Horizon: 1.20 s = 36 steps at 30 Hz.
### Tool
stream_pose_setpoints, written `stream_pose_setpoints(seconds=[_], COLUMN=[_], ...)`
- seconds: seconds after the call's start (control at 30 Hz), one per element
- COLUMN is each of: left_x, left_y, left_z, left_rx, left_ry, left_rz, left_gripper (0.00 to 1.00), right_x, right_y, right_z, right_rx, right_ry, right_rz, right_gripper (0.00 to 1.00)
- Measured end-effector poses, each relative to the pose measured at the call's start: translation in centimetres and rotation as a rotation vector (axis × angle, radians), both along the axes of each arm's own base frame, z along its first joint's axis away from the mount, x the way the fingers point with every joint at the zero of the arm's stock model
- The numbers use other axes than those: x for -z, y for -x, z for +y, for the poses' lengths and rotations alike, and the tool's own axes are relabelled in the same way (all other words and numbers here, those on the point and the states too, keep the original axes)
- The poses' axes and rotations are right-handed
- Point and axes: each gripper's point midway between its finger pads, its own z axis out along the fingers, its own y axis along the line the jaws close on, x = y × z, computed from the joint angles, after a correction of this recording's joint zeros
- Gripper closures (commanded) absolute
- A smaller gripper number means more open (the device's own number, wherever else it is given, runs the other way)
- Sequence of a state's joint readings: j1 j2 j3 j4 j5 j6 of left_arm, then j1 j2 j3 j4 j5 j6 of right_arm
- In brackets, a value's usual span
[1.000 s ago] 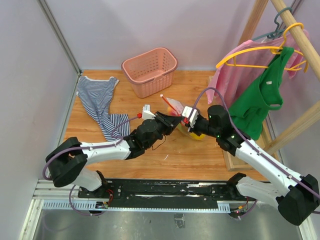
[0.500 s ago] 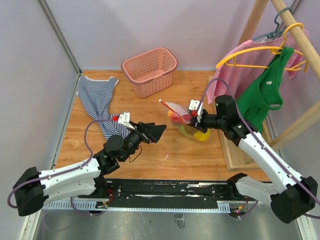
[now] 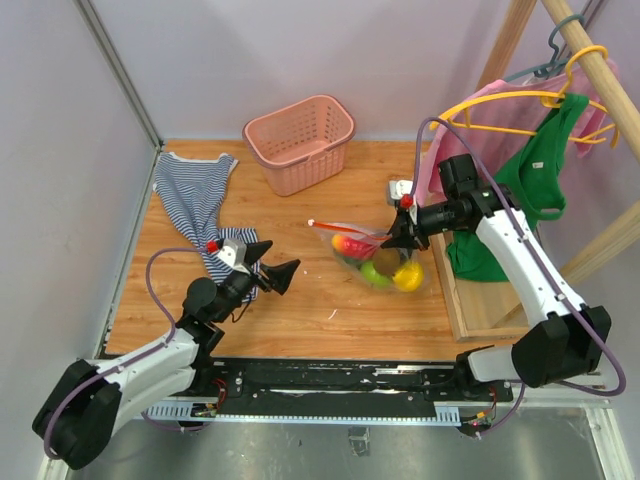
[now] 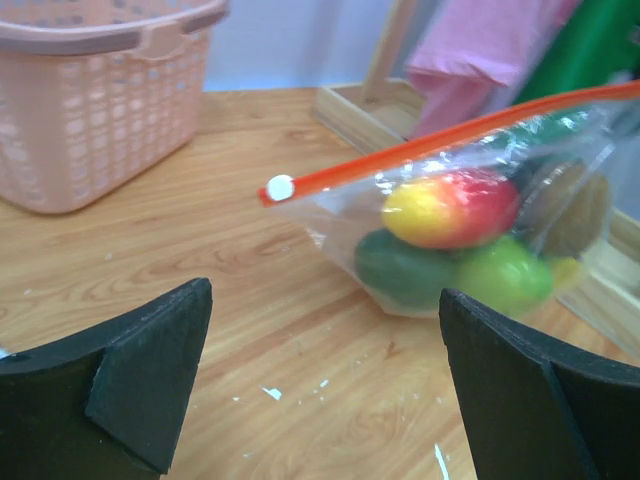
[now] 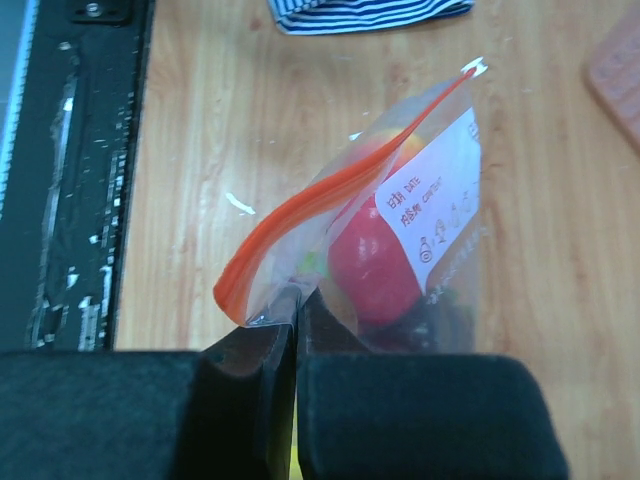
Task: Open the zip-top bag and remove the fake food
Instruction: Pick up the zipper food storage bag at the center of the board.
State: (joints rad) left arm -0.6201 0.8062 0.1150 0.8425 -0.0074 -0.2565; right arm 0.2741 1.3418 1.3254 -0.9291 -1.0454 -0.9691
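The clear zip-top bag hangs near the table's middle with its red-orange zip strip stretched level and a white slider at its left end. Inside I see the fake food: a red-yellow fruit, light green and dark green pieces, a yellow one. My right gripper is shut on the bag's corner just below the strip; the white label faces its camera. My left gripper stands open and empty over the wood, well left of the bag.
A pink slotted basket stands at the back. A striped cloth lies at the left, close to my left arm. A wooden rack with pink and green garments on hangers fills the right side.
My left gripper has let go of the bag, opened wide and drawn back to the left. My right gripper has pulled the bag's corner up and right, stretching the zip strip.
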Motion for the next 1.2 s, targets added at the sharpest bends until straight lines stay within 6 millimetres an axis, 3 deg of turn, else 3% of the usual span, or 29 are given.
stream_pose_setpoints(seconds=[0.13, 0.3, 0.57, 0.7, 0.87, 1.03, 1.13, 1.17, 1.2], left_x=[0.7, -0.8, 0.0, 1.8, 2.8, 3.1, 4.4, 4.7, 5.0], left_y=[1.4, 1.9, 2.7, 2.1, -0.4, -2.7, -2.7, -2.7, -2.7], left_z=[-1.1, -3.3, -4.0, -4.9, -6.6, -7.9, -8.4, -8.6, -8.7], left_rx=[0.148, 0.288, 0.373, 0.435, 0.497, 0.529, 0.581, 0.599, 0.615], left_ry=[-0.049, -0.173, -0.346, -0.46, -0.578, -0.648, -0.679, -0.687, -0.69], left_rz=[-0.075, -0.185, -0.351, -0.374, -0.37, -0.375, -0.353, -0.347, -0.34], left_gripper=[0.03, 0.03, 0.08, 0.16, 0.22, 0.51, 0.57, 0.7, 0.91], right_x=[1.3, 2.2, 3.1, 3.5, 3.8, 3.9, 4.1, 4.2, 4.2], right_y=[1.4, 2.4, 3.4, 3.9, 4.0, 3.9, 3.9, 3.8, 3.8], right_z=[-0.1, -0.1, -0.3, -0.4, -0.4, -0.4, -0.4, -0.4, -0.4], right_rx=[-0.054, -0.103, -0.138, -0.146, -0.15, -0.151, -0.152, -0.151, -0.151], right_ry=[0.003, 0.003, 0.003, 0.006, 0.007, 0.008, 0.01, 0.011, 0.012], right_rz=[0.061, 0.098, 0.113, 0.114, 0.115, 0.12, 0.127, 0.13, 0.131], right_gripper=[0.99, 0.99, 0.99, 0.99, 0.99, 0.99, 0.99, 0.99, 0.99])
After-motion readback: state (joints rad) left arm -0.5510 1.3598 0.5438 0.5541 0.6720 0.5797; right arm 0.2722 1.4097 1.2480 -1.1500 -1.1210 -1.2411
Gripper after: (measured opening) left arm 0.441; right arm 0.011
